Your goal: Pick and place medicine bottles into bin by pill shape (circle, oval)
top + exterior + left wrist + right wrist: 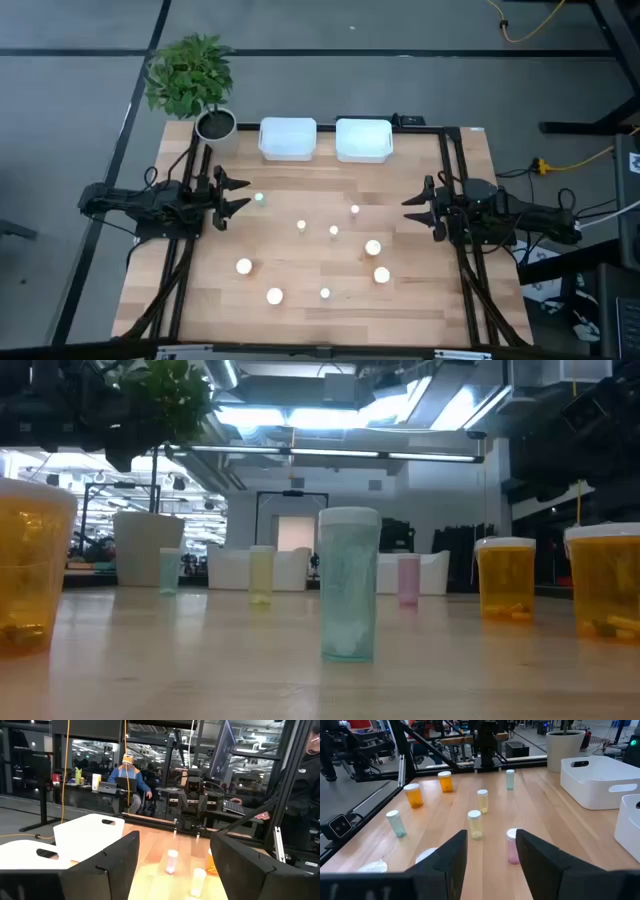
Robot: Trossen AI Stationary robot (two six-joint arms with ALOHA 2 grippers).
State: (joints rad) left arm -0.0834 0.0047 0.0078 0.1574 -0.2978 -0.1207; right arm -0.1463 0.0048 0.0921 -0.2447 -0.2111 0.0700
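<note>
Several medicine bottles with white caps stand upright on the wooden table [300,320]. The nearest to my left gripper [245,194] is a pale green one [260,198]. Small ones [301,226] [334,231] [355,210] stand mid-table, and larger orange ones [373,247] [381,274] [244,266] lie nearer the front. My left gripper is open at the table's left side, level, with nothing between its fingers. My right gripper [408,208] is at the right side, level, its fingers apart and empty. A pink bottle [512,846] stands just beyond its fingers.
Two white bins [288,138] [363,140] sit side by side at the table's far edge. A white plant pot [215,125] stands at the far left corner. Black frame rails run along both sides. People sit in the room beyond the table.
</note>
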